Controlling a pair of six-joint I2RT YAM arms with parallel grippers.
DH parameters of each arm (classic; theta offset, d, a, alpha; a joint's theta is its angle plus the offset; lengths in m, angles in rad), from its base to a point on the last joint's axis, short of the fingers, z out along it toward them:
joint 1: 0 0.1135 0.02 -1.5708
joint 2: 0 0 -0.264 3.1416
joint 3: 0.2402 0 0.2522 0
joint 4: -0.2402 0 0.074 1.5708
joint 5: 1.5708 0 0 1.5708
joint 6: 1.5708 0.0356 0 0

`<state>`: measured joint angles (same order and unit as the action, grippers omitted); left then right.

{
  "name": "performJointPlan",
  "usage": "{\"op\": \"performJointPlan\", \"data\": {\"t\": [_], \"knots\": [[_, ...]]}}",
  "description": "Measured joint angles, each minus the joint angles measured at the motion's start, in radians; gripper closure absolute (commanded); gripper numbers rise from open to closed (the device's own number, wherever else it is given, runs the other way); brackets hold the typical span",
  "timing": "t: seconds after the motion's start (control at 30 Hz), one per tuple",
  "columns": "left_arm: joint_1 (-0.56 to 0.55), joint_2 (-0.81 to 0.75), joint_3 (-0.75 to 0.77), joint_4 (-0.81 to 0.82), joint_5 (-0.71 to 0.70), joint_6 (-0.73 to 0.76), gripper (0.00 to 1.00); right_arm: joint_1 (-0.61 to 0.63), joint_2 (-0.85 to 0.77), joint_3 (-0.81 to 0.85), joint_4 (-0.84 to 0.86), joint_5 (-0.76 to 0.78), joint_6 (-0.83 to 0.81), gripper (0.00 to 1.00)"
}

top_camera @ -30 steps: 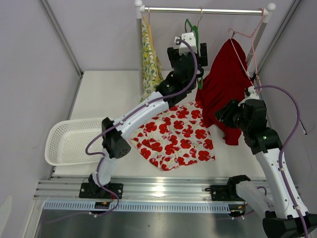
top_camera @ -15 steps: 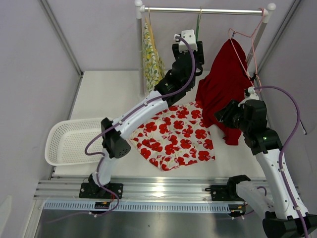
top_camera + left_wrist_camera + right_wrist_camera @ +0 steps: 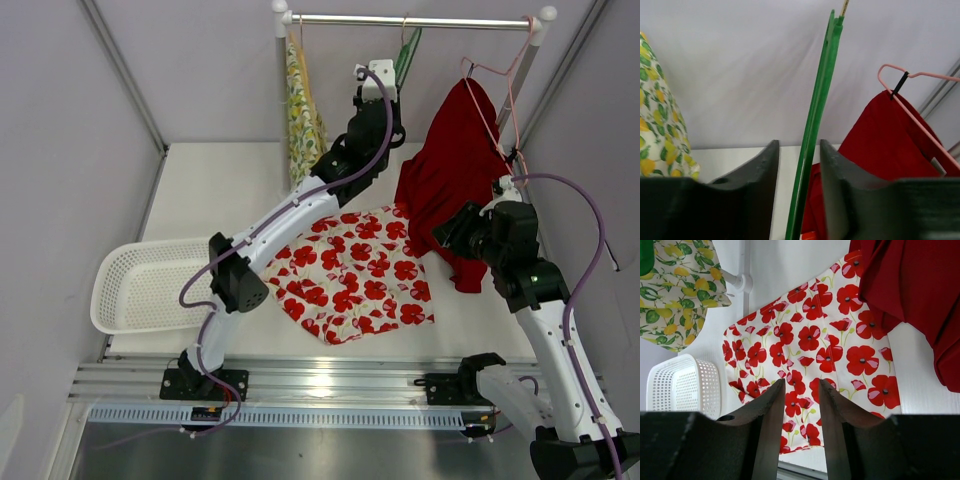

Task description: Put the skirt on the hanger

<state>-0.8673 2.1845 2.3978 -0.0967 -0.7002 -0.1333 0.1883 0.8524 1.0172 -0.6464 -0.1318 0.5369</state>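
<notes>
The skirt (image 3: 355,275), white with red poppies, lies flat on the table between the arms and also fills the right wrist view (image 3: 810,350). A green hanger (image 3: 407,52) hangs from the rail (image 3: 450,21). My left gripper (image 3: 385,95) is raised to it. In the left wrist view the hanger (image 3: 815,130) runs edge-on between the fingers of the left gripper (image 3: 799,144), with a gap on each side, so it is open. My right gripper (image 3: 455,232) hovers above the skirt's right edge. It (image 3: 801,382) is open with nothing between its fingers.
A red garment (image 3: 450,170) hangs from a pink hanger (image 3: 500,70) at the rail's right end, draping down to the table. A lemon-print garment (image 3: 303,110) hangs at the left post. A white basket (image 3: 140,285) sits at the table's left edge.
My left gripper has stayed at about the same height and its jaws have narrowed around the green hanger, which has swung up and now shows edge-on. The right arm has stayed still.
</notes>
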Motion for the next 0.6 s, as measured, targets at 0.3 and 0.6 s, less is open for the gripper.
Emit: {"op": "performJointPlan", "data": {"t": [0.3,0.6], "knots": [[0.006,0.001,0.000,0.014,0.053,0.010,1.00,0.000,0.000,-0.002,0.000,-0.001,-0.015,0.62],[0.007,-0.004,0.000,0.068,0.109,0.063,1.00,-0.001,0.000,-0.004,0.001,-0.001,-0.018,0.63]]}}
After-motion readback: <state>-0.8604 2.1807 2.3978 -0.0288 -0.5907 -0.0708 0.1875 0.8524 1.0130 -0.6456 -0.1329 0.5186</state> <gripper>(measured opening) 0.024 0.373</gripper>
